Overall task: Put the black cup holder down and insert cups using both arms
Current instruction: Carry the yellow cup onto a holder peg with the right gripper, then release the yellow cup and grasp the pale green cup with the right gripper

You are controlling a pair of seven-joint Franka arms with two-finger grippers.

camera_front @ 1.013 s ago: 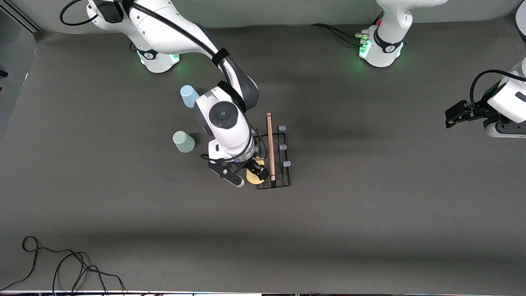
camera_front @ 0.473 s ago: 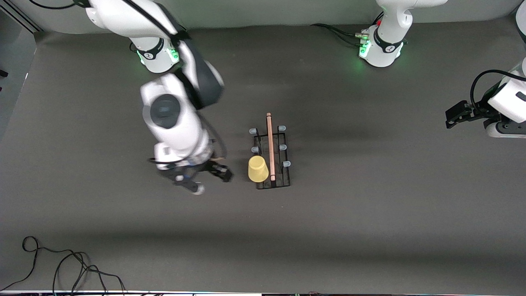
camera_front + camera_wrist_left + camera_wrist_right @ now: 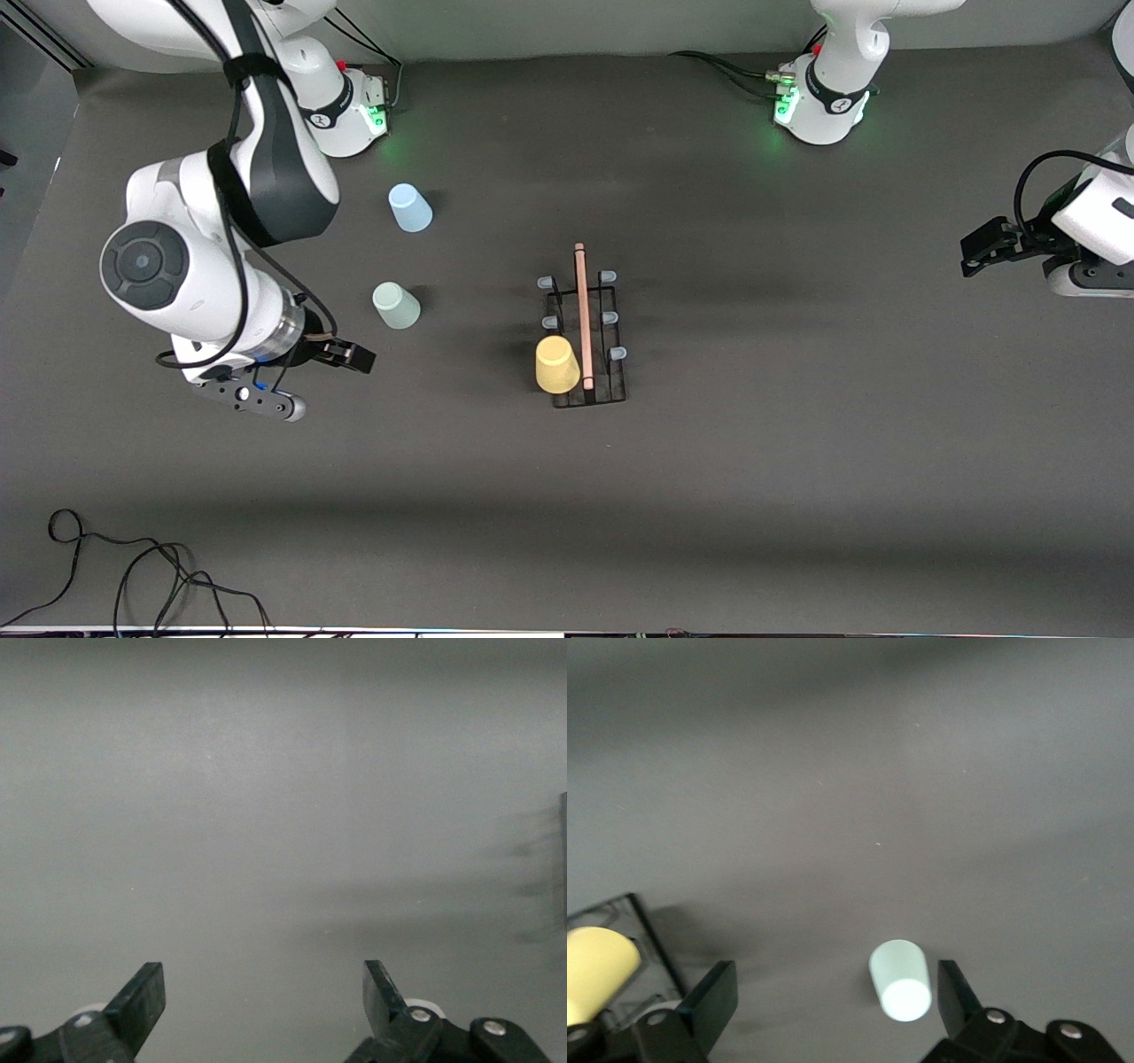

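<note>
The black cup holder (image 3: 611,330) stands mid-table, its wooden rod handle (image 3: 582,310) on top. A yellow cup (image 3: 557,364) sits upside down on the peg nearest the front camera, seen too in the right wrist view as the yellow cup (image 3: 598,967) on the holder (image 3: 642,926). The grey-green cup (image 3: 395,305) and the blue cup (image 3: 409,207) stand on the table toward the right arm's end. My right gripper (image 3: 344,357) hangs open and empty over bare table beside the grey-green cup (image 3: 900,979). My left gripper (image 3: 982,249) waits open at the left arm's end, holding nothing.
Loose black cables (image 3: 133,576) lie by the table edge nearest the front camera, at the right arm's end. The two green-lit bases (image 3: 341,115) (image 3: 824,102) stand along the back edge. The left wrist view shows only grey table (image 3: 283,815).
My right gripper has let go of the yellow cup, leaving it on the holder's peg, and swung away toward the right arm's end. The left arm has not moved.
</note>
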